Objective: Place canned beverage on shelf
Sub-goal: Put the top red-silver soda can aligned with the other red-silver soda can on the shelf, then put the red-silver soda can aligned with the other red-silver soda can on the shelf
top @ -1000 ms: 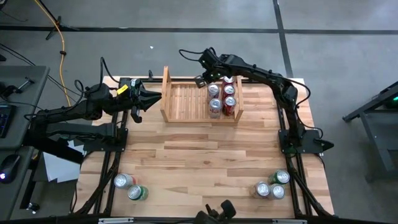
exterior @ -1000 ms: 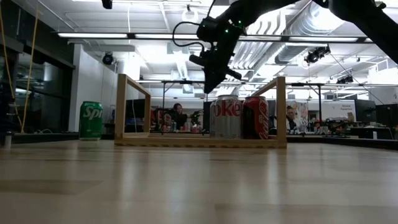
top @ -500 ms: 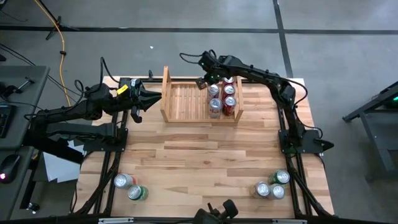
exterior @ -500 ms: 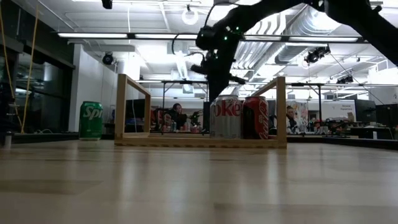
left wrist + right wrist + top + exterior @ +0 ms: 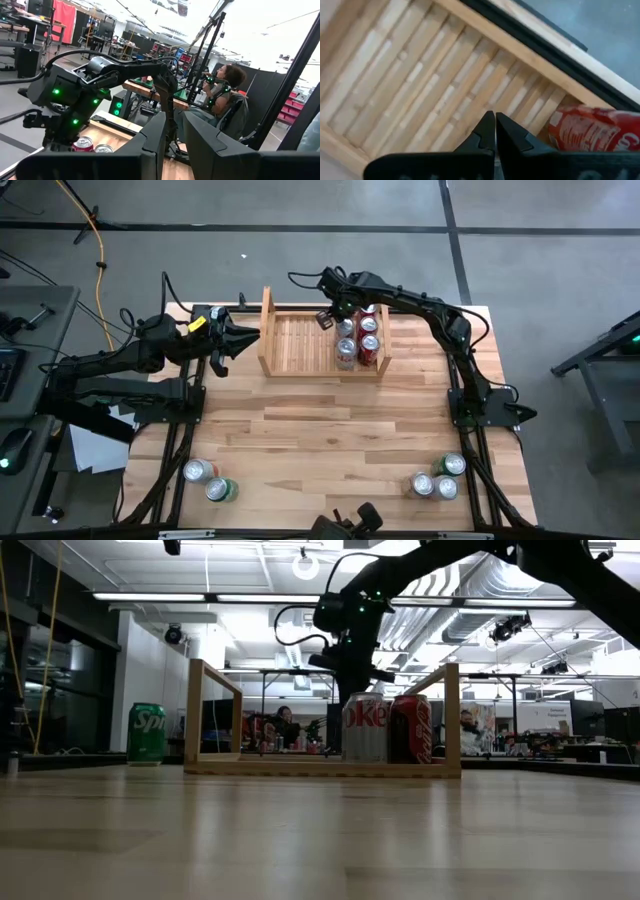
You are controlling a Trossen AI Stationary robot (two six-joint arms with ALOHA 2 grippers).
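Black fingers of the right gripper (image 5: 495, 131) are pressed together with nothing between them, poised above the slatted base of the shelf (image 5: 300, 340) just beside the cans (image 5: 357, 338) at its right end. In the high view at least 5 cans stand there in a tight block against the right side board, silver and red; the low view shows a silver can (image 5: 365, 728) and a red can (image 5: 409, 728) upright and touching. The left gripper (image 5: 250, 336) waits off the shelf's left board, its fingers a narrow gap apart in its wrist view and holding nothing. Further out, a green can (image 5: 146, 733) stands left of the shelf in the low view, and loose cans sit at the table's near corners: a pair at the near left (image 5: 209, 480) and a cluster at the near right (image 5: 438, 478). Such a can is likely light-to-moderate, thin-walled and smooth, so it would dent under a hard squeeze and slip under a weak one; a mid-height grip across the round body, kept upright, looks safest.
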